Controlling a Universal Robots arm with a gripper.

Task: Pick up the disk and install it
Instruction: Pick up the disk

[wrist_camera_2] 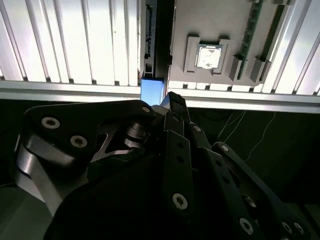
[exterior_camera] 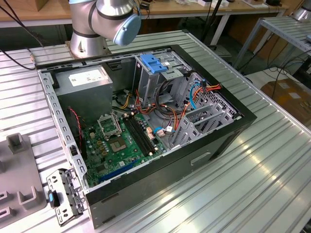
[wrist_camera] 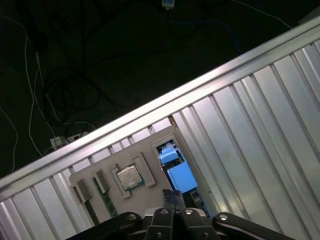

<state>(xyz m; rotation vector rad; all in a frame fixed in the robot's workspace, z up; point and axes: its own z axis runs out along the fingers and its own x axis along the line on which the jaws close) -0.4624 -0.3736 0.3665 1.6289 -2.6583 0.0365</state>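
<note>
- Your black, multi-link end effector (wrist_camera: 173, 194) has its tips drawn narrow, close together, and you can see nothing between them in the first wrist view. It reads as carrying nothing.
- The disk (wrist_camera: 181, 177), a thin drive seen edge-on with a light-blue plastic carrier rail, sits just ahead of the end effector's tips. In the second wrist view its blue end (wrist_camera_2: 152, 91) shows right beside the tips. Whether tip and rail touch, you cannot tell.
- The disk stands on edge in a slot of the flat grey plastic fixture tray (wrist_camera: 150, 142). That most likely offers its narrow rail upward for a pinch, rather than a wide flat face.
- The same tray holds a square silver processor chip (wrist_camera: 129, 177) in its own recess, off to one side of the tips. Each part is probably seated so that its position stays fixed.
- The tray lies at the edge of the ribbed aluminium counter (wrist_camera: 250, 125).
- The open black computer case (exterior_camera: 194, 160) lies on its side on the counter, interior facing up, likely so that the drive cage is reachable from above. It is well apart from the end effector, so installation has not begun.
</note>
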